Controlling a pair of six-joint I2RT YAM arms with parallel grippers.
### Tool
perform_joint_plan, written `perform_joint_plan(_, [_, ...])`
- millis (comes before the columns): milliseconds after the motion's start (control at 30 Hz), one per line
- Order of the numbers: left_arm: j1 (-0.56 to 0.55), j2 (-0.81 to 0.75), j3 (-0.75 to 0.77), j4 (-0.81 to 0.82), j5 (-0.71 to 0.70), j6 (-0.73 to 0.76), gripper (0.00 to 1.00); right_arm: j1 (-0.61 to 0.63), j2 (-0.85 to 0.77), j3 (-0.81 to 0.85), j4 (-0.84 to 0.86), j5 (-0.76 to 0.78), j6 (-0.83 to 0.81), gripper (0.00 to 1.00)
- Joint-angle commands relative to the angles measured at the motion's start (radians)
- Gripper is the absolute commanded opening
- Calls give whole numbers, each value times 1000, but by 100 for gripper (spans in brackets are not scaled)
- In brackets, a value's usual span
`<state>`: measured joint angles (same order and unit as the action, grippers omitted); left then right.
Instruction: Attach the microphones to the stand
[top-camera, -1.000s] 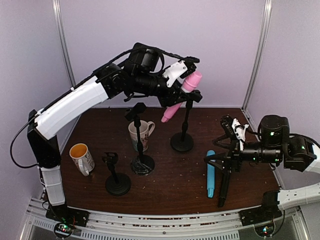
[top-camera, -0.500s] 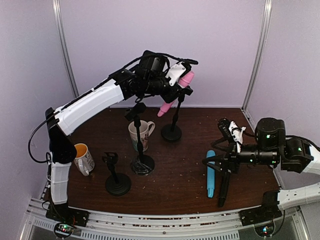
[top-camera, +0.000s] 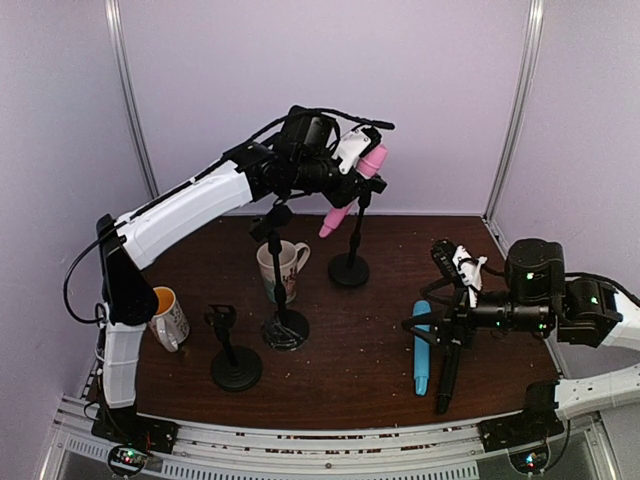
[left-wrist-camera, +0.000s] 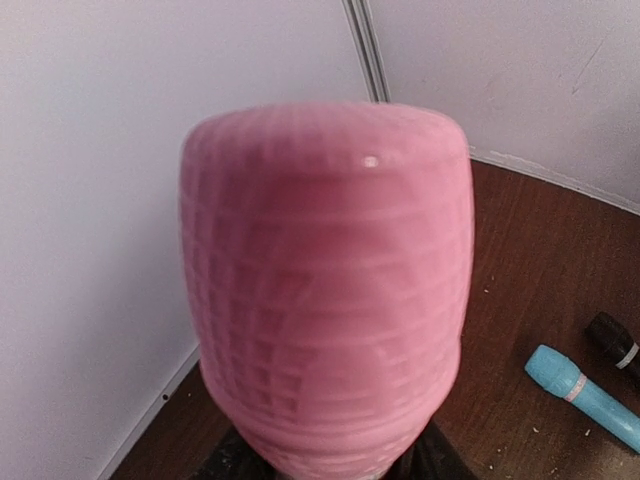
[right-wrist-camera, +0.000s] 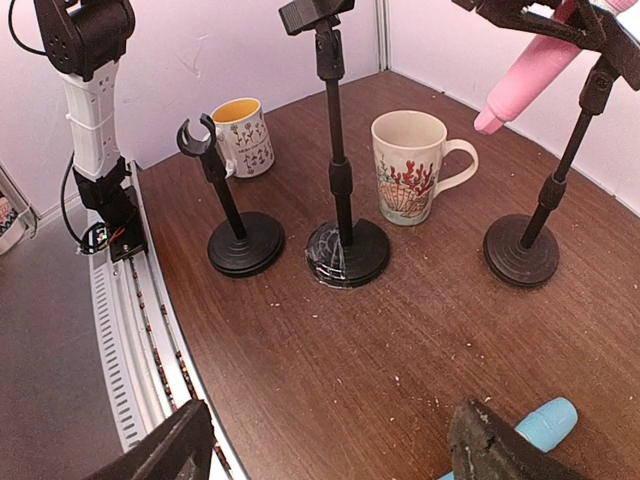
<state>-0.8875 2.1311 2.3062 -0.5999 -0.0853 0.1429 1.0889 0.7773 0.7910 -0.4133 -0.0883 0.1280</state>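
The left pincer (top-camera: 352, 178) is closed on the pink stick microphone with a gridded head (top-camera: 345, 205) and holds it in the air over the back part of the dark brown wooden table (top-camera: 340, 395). The microphone is tilted, its head higher and to the right, its thin end lower and to the left. Its middle part is at the top of the rear black stand with a round base (top-camera: 349, 270). Whether it sits already in the clip of this stand I cannot tell, because the pincer covers that place. In the left wrist view the pink head fills the middle of the picture. The right pincer (right-wrist-camera: 325, 450) is wide open and has nothing between its fingers (right-wrist-camera: 165, 455); it hangs high over the right side of the table. Beside and partly under it lie the light blue stick microphone (top-camera: 421, 350) and the black stick microphone with a silver ring (top-camera: 447, 378), both flat on the table, side by side and nearly parallel, the blue one on the left. More to the left stands the tall black stand with a flat clip on top (top-camera: 283, 325), and nearer to the front edge the short black stand with a fork-shaped clip (top-camera: 234, 365). A white mug with a red coral pattern (top-camera: 282, 268) stands just behind the tall stand, and a white mug with an orange inside (top-camera: 165, 315) stands near the left edge of the table.
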Motion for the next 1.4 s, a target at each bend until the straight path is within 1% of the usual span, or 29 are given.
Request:
perform_joint_plan(0, [17, -10, 9, 135, 14, -26, 19, 7, 1, -10, 32, 19, 16, 82])
perform_joint_plan(33, [18, -9, 7, 131, 12, -27, 22, 7, 2, -9, 33, 19, 17, 82])
perform_joint_plan(67, [18, -10, 6, 127, 7, -27, 29, 6, 4, -9, 33, 19, 18, 82])
perform_joint_plan(133, [18, -14, 4, 121, -8, -30, 47, 7, 8, -8, 34, 19, 21, 82])
perform_joint_plan(200, [18, -22, 0, 121, -27, -29, 59, 7, 10, -8, 36, 18, 23, 82])
perform_joint_plan(267, [18, -33, -5, 123, -39, -26, 68, 7, 12, -9, 37, 16, 26, 82])
perform_joint_plan(400, [18, -56, -16, 114, -69, -9, 77, 7, 16, -4, 36, 14, 26, 82])
perform_joint_plan(433, [17, -74, -23, 113, -103, -12, 84, 7, 16, -1, 34, 14, 26, 82])
perform_joint_plan(500, [16, -121, -58, 120, -165, -12, 92, 8, 14, 2, 33, 14, 27, 83])
perform_joint_plan(600, [16, -229, -154, 162, -206, 13, 97, 7, 16, 0, 34, 12, 28, 83])
perform_joint_plan(667, [15, -311, -221, 182, -212, 24, 98, 8, 22, -3, 41, 8, 28, 83])
perform_joint_plan(767, [9, -417, -295, 164, -216, 27, 98, 8, 44, -4, 67, 3, 22, 82])
perform_joint_plan(900, [0, -571, -467, 144, -217, -23, 98, 10, 104, -4, 169, 13, -6, 80])
perform_joint_plan(1033, [-2, -707, -649, 126, -186, -70, 95, 11, 215, 2, 329, 51, -22, 74])
perform_joint_plan(1100, [-2, -757, -697, 75, -187, -94, 94, 10, 283, 8, 407, 64, -15, 70])
perform_joint_plan(1167, [-2, -798, -738, 12, -176, -87, 91, 11, 372, 30, 466, 67, -6, 67])
perform_joint_plan(1233, [-3, -860, -810, -6, -220, -94, 90, 13, 457, 56, 524, 89, 3, 66])
perform_joint_plan(1267, [-2, -901, -862, 13, -235, -98, 90, 16, 498, 73, 547, 105, 3, 66])
perform_joint_plan(1300, [-1, -945, -949, 64, -240, -98, 91, 20, 542, 94, 573, 123, -1, 66])
perform_joint_plan(1367, [-1, -1038, -1082, 159, -245, -101, 94, 23, 626, 138, 616, 133, -6, 66])
